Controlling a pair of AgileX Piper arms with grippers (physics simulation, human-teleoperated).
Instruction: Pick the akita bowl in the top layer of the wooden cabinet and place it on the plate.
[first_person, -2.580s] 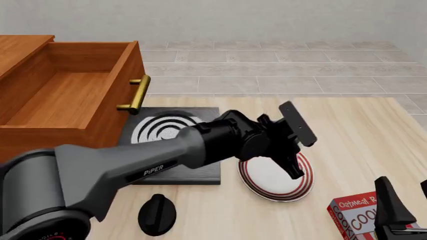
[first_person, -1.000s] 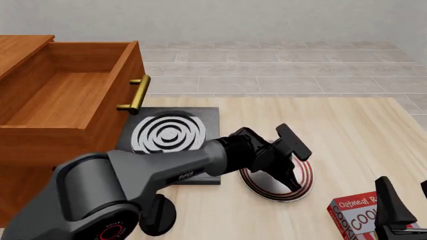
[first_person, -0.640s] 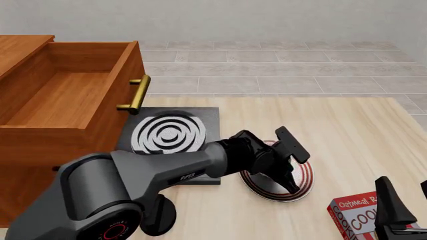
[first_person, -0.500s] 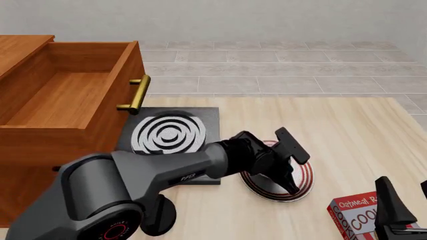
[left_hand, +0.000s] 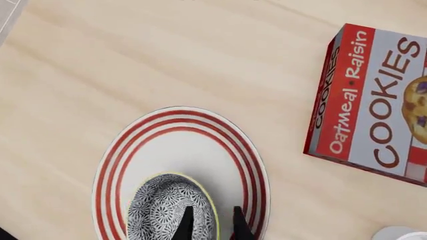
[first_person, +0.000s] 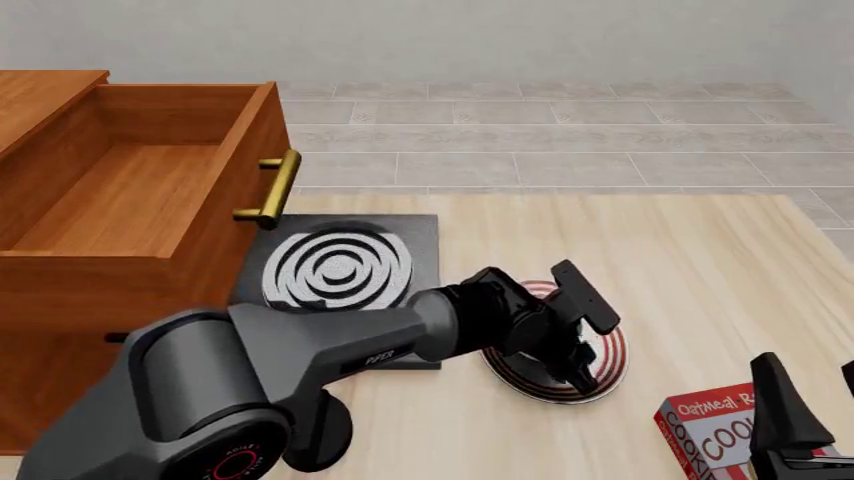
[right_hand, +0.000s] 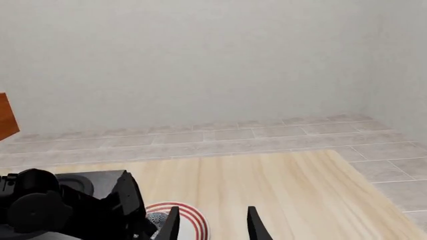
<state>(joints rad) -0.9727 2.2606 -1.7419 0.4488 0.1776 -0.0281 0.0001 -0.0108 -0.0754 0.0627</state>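
The akita bowl (left_hand: 170, 207) is being held on the plate (left_hand: 193, 135) by the left gripper (left_hand: 210, 225), whose two dark fingertips are pinched narrowly over one side of the bowl's rim, one inside and one outside. Whether the bowl's base is fully seated on the plate cannot be told; in the front view it is being hidden by the left gripper (first_person: 577, 352). The top layer (first_person: 120, 190) of the wooden cabinet (first_person: 54, 290) is standing pulled out and bare of the bowl. The bowl is being judged rigid, light and thin-walled, likely glazed and slippery, and easily chipped against the plate; the rim is being taken as the sensible hold, since the body looks too wide for the fingers. The right gripper (right_hand: 210, 225) is being kept idle, fingers parted with nothing between them, near the cookie box (first_person: 714, 430).
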